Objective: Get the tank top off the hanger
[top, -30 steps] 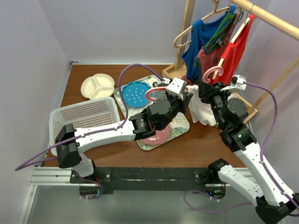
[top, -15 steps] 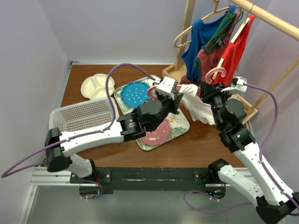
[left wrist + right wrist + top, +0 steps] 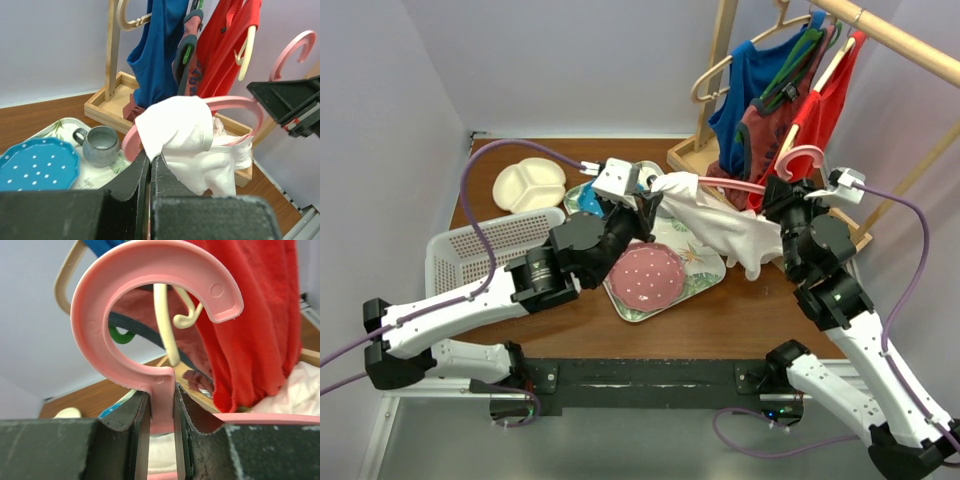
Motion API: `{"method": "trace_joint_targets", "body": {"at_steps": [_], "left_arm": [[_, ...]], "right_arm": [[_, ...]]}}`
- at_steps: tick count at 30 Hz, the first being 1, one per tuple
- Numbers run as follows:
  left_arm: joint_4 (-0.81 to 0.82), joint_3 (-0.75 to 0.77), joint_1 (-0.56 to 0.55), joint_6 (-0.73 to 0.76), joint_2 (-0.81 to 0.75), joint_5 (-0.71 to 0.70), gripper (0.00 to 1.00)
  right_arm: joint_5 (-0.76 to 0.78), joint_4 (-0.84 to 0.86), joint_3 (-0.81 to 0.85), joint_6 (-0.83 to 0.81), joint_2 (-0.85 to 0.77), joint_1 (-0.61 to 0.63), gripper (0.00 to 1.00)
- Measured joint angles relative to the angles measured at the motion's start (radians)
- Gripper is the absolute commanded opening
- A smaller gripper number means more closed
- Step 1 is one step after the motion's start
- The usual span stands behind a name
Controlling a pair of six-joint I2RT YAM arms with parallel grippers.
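Pull! Tank top (image 3: 715,222) hauled left in the last second, stretched out, still looped over the pink hanger (image 3: 160,380). Left fingers (image 3: 135,175) pinching its hem; right fingers (image 3: 125,415) clamped on the hanger's neck. Close to sliding off.

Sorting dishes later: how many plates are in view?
3: cream divided plate beside the basket, blue dotted plate and pink plate on the tray; others may be hidden.
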Motion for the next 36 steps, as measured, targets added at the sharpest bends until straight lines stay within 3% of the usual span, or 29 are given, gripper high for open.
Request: {"method": "trace_joint_targets", "body": {"at_steps": [11, 26, 30, 36], "left_arm": [[-0.093, -0.024, 0.0, 0.002, -0.073, -0.033, 0.0], [-0.201, 0.048, 0.0, 0.016, -0.108, -0.002, 0.0], [-0.203, 0.118, 0.0, 0.066, -0.113, -0.018, 0.0], [-0.113, 0.16, 0.0, 0.285, -0.123, -0.192, 0.0]], "right_arm": [[0.119, -0.084, 0.095, -0.085, -0.034, 0.001, 0.0], [0.117, -0.149, 0.103, -0.147, -0.216, 0.0, 0.0], [0.118, -0.15, 0.104, -0.154, -0.248, 0.0, 0.0], [0.111, -0.157, 0.105, -0.154, -0.249, 0.0, 0.0]]}}
